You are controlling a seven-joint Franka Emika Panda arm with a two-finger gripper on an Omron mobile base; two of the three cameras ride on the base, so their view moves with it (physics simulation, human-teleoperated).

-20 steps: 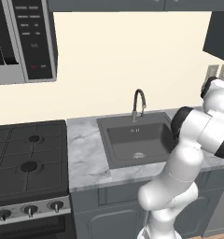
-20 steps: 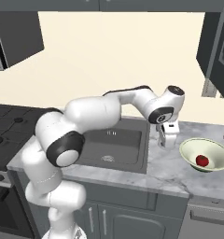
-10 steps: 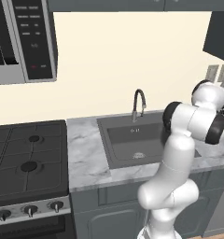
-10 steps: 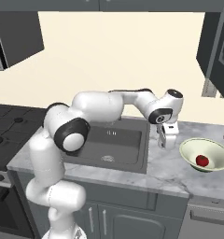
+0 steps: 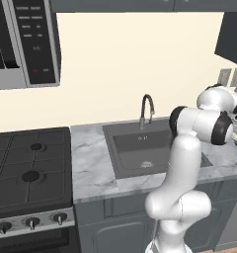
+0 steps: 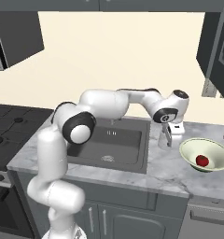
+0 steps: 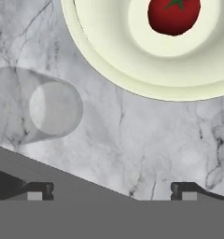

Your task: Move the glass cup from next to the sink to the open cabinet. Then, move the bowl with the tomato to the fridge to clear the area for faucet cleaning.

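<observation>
In the last second the gripper (image 7: pixel 111 191) had swung nearer, jaws spread and empty, above the glass cup (image 7: pixel 44 111) — ungrasped on the counter (image 7: pixel 146 135) edge between sink (image 6: pixel 115 142) and bowl (image 7: pixel 109 51).

Arm stretched forward-right, wrist bent down; claw (image 7: pixel 111 189) pointing downward, fingers spread wide, holding nothing.

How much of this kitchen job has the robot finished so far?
Nothing looks done yet. The clear glass cup stands on the grey marble counter beside the pale green bowl holding the red tomato. The gripper hangs open above the counter, gripping nothing. Both moves remain.
</observation>
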